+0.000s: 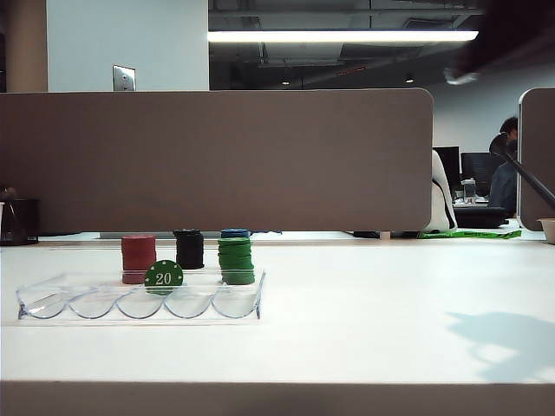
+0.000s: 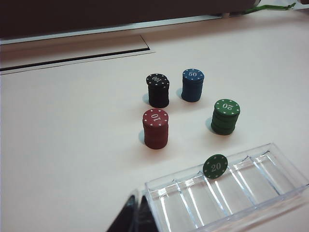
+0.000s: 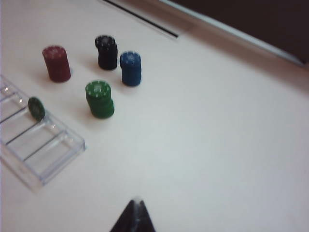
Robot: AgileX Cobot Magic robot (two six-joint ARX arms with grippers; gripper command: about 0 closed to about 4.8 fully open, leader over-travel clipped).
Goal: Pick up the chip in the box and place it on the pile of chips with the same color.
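Observation:
The dark-green chip point(image 1: 163, 277) marked 20 stands on edge in the clear box point(image 1: 52, 303), in a groove near its middle. Just behind the box's right end is the green pile of chips point(image 1: 236, 262). In the left wrist view my left gripper point(image 2: 136, 212) is shut and empty, hovering by a corner of the box point(image 2: 251, 193), well short of the chip point(image 2: 215, 166) and the green pile point(image 2: 225, 116). My right gripper point(image 3: 136, 212) is also shut and empty, over bare table far from the chip point(image 3: 36, 108), box point(image 3: 53, 154) and green pile point(image 3: 100, 99).
A red stack point(image 1: 138, 257), a black stack point(image 1: 189, 249) and a blue stack point(image 1: 235, 233) stand behind the box. A brown partition point(image 1: 217, 160) closes the table's far side. A dark blurred arm part point(image 1: 507, 35) shows top right, its shadow point(image 1: 503, 342) on the table.

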